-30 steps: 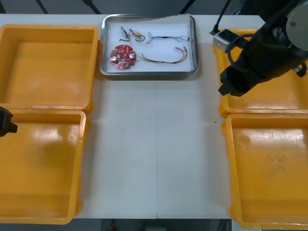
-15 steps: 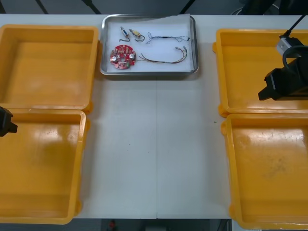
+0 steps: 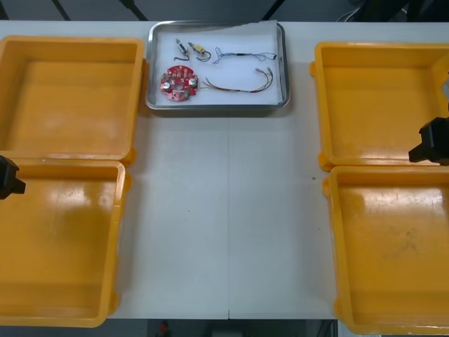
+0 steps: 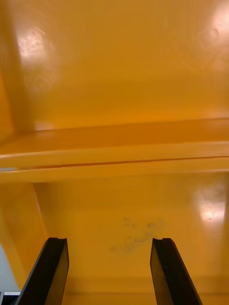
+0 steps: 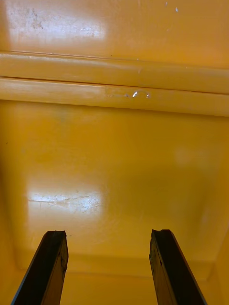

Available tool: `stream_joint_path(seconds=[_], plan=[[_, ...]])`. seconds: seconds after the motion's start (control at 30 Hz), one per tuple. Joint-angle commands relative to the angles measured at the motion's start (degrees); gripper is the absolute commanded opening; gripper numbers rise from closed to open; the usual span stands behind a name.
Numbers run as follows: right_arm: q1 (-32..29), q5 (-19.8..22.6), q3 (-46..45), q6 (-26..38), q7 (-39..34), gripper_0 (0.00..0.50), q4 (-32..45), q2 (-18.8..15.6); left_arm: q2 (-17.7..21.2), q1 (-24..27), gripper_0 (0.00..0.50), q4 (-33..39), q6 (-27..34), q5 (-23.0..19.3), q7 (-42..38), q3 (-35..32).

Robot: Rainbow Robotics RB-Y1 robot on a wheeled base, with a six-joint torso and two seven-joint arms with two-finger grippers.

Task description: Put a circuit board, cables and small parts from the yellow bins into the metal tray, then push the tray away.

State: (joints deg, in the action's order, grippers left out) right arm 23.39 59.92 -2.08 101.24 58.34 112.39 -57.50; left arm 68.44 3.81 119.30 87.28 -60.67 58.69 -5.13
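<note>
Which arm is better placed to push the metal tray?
Right, narrowly. The right hand, open and empty, hangs over the far right bin, nearer the metal tray than the left hand at the near left bin.

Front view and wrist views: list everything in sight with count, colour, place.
yellow bins: four, yellow, two at each side of the table
metal tray: one, white inside, far table edge, between bins
circuit board: one, red, left in tray
cables: two, one bluish, one reddish, right of circuit board
small metal parts: two, metallic, tray's far left corner
left pincer: one, black, open, over left bins
right pincer: one, black, open, over right bins
</note>
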Motion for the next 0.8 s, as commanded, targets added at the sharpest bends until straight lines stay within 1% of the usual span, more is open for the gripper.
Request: stream_joint_path(seconds=[0.03, 0.3, 0.8], plan=[[-2.91, -1.20, -1.87, -1.05, 0.55, 0.500, 0.19, -2.36, -0.32, -0.74, 0.500, 0.85, -0.44, 0.55, -1.12, -1.46], [-6.25, -2.00, -1.96, -4.21, 0.90, 0.500, 0.19, -2.36, -0.32, -0.74, 0.500, 0.85, -0.44, 0.55, -1.12, -1.46], [-6.52, -2.08, -1.96, -3.95, 1.17, 0.500, 0.19, -2.36, -0.32, -0.74, 0.500, 0.85, -0.44, 0.55, -1.12, -1.46]])
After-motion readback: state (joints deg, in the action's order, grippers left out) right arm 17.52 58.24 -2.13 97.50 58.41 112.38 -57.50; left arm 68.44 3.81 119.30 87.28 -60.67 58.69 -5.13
